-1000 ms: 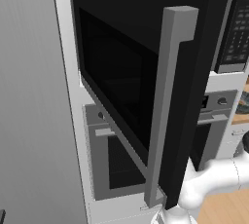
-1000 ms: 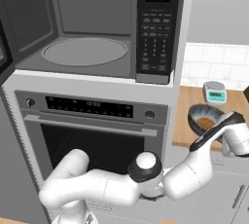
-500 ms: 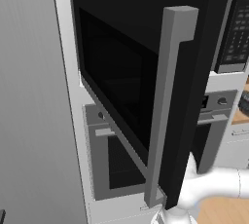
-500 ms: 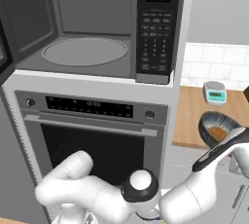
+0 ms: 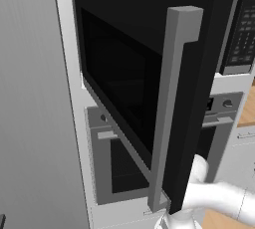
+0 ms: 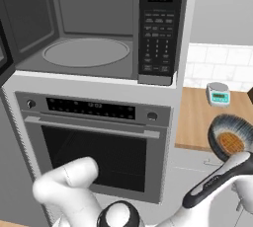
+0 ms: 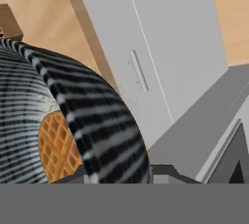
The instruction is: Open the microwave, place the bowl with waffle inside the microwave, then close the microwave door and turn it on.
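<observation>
While the microwave (image 6: 94, 28) is standing with its cavity exposed and the microwave door (image 5: 149, 88) swung wide toward the left base camera, the arm is carrying the bowl (image 6: 230, 137) with the waffle (image 6: 231, 142) out over the counter (image 6: 197, 117), up and to the left of which, from the hand, the open cavity is waiting. Compared with a second ago, the bowl is sitting lower and farther right in the right base view, drifting away from the oven (image 6: 94, 142) rather than toward the microwave, so I judge the arm is swinging wide to line up its approach and the placing step is only beginning. The hand (image 7: 116, 177) is sitting right under the bowl's striped rim in the hand view, and it appears clamped on that rim, though the fingertips themselves are hidden, so I cannot tell for certain. A small scale (image 6: 218, 94) is resting on the counter beyond the hand, and a cabinet handle (image 7: 138, 70) is showing past the bowl.
</observation>
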